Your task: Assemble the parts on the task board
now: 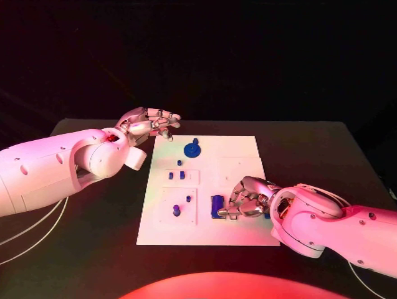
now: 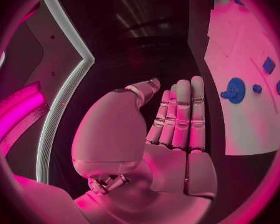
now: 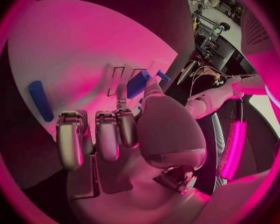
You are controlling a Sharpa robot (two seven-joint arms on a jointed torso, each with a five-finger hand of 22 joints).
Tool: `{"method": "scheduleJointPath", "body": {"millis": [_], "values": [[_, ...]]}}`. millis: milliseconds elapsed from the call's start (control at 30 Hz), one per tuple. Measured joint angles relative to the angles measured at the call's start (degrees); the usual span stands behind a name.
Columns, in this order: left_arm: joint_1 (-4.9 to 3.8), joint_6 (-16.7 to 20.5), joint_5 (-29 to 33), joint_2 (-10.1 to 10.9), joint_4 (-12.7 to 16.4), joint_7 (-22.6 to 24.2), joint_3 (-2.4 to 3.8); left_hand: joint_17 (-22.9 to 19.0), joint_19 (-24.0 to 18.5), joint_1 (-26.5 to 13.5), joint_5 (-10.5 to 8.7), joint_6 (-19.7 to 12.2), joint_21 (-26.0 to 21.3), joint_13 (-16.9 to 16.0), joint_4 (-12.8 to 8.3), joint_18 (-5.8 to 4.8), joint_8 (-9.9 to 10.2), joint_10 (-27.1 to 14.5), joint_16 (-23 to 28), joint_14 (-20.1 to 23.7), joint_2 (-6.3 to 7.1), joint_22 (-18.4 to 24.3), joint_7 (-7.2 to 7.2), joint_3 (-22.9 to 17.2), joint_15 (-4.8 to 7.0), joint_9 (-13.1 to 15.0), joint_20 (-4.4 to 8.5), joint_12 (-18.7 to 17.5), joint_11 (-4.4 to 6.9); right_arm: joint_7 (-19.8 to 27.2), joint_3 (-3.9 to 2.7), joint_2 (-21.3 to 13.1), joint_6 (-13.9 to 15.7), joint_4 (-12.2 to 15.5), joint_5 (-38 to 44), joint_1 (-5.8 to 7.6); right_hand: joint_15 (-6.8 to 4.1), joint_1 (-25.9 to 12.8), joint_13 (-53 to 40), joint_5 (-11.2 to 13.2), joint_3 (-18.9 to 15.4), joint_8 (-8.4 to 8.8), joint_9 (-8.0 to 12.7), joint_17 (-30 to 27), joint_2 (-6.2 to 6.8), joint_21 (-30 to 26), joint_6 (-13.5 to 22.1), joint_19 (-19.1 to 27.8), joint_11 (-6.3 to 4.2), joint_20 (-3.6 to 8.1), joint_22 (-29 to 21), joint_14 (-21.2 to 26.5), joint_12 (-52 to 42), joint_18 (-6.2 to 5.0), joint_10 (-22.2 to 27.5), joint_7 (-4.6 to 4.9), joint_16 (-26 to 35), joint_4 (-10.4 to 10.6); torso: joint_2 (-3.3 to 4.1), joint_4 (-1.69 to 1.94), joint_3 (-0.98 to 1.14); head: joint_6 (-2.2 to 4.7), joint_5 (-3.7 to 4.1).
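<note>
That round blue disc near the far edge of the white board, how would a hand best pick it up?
Probably by its rim, coming straight down from above. The round blue disc lies flat on the white board, and its small knob offers a pinch too. The left hand, hovering beside it and holding nothing, looks nearest.

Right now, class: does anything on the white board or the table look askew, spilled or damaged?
Nothing stands out. The task board lies flat on the table, its blue parts apart and unbroken. The right hand hovers over the board's near right part; the left hand hovers off its far corner, holding nothing.
</note>
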State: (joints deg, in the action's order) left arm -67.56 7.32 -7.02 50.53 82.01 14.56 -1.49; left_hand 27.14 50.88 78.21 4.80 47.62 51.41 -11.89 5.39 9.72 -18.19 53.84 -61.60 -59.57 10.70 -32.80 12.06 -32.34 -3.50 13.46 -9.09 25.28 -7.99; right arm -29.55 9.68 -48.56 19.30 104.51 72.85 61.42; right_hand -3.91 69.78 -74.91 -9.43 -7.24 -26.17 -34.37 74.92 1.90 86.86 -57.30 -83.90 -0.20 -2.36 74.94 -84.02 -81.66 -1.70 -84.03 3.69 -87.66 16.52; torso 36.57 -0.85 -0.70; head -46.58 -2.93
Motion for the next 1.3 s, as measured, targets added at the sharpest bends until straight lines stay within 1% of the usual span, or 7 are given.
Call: {"method": "scheduleJointPath", "body": {"millis": [233, 367, 400, 500, 633, 1067, 1300], "values": [[0.00, -0.09, -0.01, -0.02, 0.00, -0.15, 0.00, 0.00, 0.21, 0.00, 0.00, 0.00, 0.00, 0.00, 0.00, 0.00, 0.00, 0.00, 0.00, 0.00, 0.00, 0.08, 0.00, 0.00, 0.00, 0.00, -0.21, 0.00, 0.00, 0.62, -0.03, 0.05, -0.39, -0.17, -0.18, -0.03, 0.00, 0.62, 0.00, -0.46, 0.00, 0.00, 0.15, 0.03, -0.61, 0.00, 0.00, 0.00, 0.00, 0.00, -0.01, 0.00, 0.00, 0.01, 0.00, 0.00, 0.00, 0.00, -0.04, -0.08, 0.00, -0.23, -0.07], [0.00, -0.11, -0.01, 0.00, 0.00, -0.20, 0.00, 0.00, 0.21, 0.00, 0.00, 0.00, 0.00, 0.00, 0.00, 0.00, 0.00, 0.00, 0.00, 0.00, 0.00, 0.08, 0.00, 0.00, 0.00, 0.00, -0.22, 0.00, 0.00, 0.90, -0.10, 0.02, -0.64, -0.16, -0.22, -0.02, 0.00, 2.91, 0.00, -0.18, 0.49, 0.12, 0.38, 0.03, -0.13, 0.00, 0.00, 0.00, 0.00, 0.00, -0.01, 0.00, 0.00, 0.00, 0.00, 0.00, 0.00, -0.48, -0.07, -0.09, 0.02, -0.30, -0.07], [0.00, -0.12, -0.01, 0.01, 0.00, -0.21, 0.00, 0.00, 0.21, 0.00, 0.00, 0.00, 0.00, 0.00, 0.00, 0.01, 0.00, 0.00, 0.00, 0.00, 0.00, 0.08, 0.00, 0.00, 0.00, 0.00, -0.22, 0.00, 0.00, 0.94, -0.10, -0.02, -0.73, -0.17, -0.23, -0.01, 0.00, 4.16, 0.00, 0.47, 1.18, 0.36, 0.51, 0.03, 0.06, 0.00, 0.00, 0.00, 0.00, 0.00, -0.01, 0.00, 0.00, 0.00, 0.00, 0.00, 0.00, -0.59, -0.07, -0.09, 0.02, -0.32, -0.04], [0.00, -0.13, -0.01, 0.03, 0.00, -0.24, 0.00, 0.01, 0.21, 0.00, 0.00, 0.00, 0.00, 0.00, 0.00, 0.00, 0.00, 0.01, 0.00, 0.00, 0.00, 0.08, 0.00, 0.00, 0.00, 0.00, -0.21, 0.00, 0.00, 0.96, 0.02, -0.12, -1.00, -0.28, -0.24, -0.06, 0.00, 5.46, 0.00, 0.49, 2.16, 0.57, 0.75, 0.02, 0.86, 0.00, 0.00, 0.00, 0.00, 0.00, -0.01, 0.00, 0.00, 0.00, 0.00, 0.00, 0.00, -0.53, -0.08, -0.08, 0.03, -0.40, -0.03], [0.00, -0.15, -0.01, 0.06, -0.01, -0.27, 0.00, 0.01, 0.21, 0.00, 0.00, 0.00, 0.00, 0.00, 0.00, 0.00, 0.00, 0.01, 0.00, 0.00, 0.00, 0.08, 0.00, 0.00, 0.00, 0.01, -0.21, 0.00, 0.00, 0.86, 0.18, -0.19, -1.48, -0.38, -0.26, -0.30, 0.00, 6.34, -0.03, 0.23, 2.47, 0.57, 0.83, 0.02, 0.48, 0.00, 0.00, 0.00, 0.00, 0.00, -0.01, 0.00, 0.00, 0.00, 0.00, 0.00, 0.00, -0.40, -0.08, -0.08, 0.03, -0.47, -0.03], [0.00, -0.20, -0.02, 0.15, -0.01, -0.34, 0.00, 0.01, 0.21, 0.00, 0.00, 0.00, -0.22, 0.00, 0.00, 0.01, 0.00, 0.01, 0.00, 0.00, 0.00, 0.13, 0.00, 0.00, 0.00, 0.01, -0.21, 0.00, 0.00, 0.78, 0.15, -0.30, -1.99, -0.29, -0.32, -0.33, 0.00, 6.11, -0.03, 0.21, 2.70, 0.57, 0.93, 0.01, 0.71, 0.00, 0.00, 0.00, 0.00, 0.00, -0.02, 0.00, 0.00, 0.00, 0.00, 0.00, 0.00, -0.18, -0.09, -0.08, 0.03, -0.59, -0.12], [0.00, -0.23, -0.03, 0.18, -0.04, -0.35, 0.00, 0.01, 0.21, 0.00, 0.00, 0.00, -0.22, 0.00, -0.01, 0.01, 0.00, 0.01, 0.00, 0.00, 0.00, 0.18, 0.00, 0.00, 0.00, 0.01, -0.21, 0.22, 0.00, 1.57, 0.15, -1.26, -1.54, 1.50, -0.75, -0.36, 0.00, 4.97, -0.03, 0.21, 2.95, 0.79, 1.06, 0.01, 1.84, 0.00, 0.00, 0.00, 0.00, 0.00, -0.03, 0.00, 0.00, 0.00, 0.00, 0.00, 0.00, 0.08, -0.09, -0.08, 0.04, -0.58, -0.19]]}}
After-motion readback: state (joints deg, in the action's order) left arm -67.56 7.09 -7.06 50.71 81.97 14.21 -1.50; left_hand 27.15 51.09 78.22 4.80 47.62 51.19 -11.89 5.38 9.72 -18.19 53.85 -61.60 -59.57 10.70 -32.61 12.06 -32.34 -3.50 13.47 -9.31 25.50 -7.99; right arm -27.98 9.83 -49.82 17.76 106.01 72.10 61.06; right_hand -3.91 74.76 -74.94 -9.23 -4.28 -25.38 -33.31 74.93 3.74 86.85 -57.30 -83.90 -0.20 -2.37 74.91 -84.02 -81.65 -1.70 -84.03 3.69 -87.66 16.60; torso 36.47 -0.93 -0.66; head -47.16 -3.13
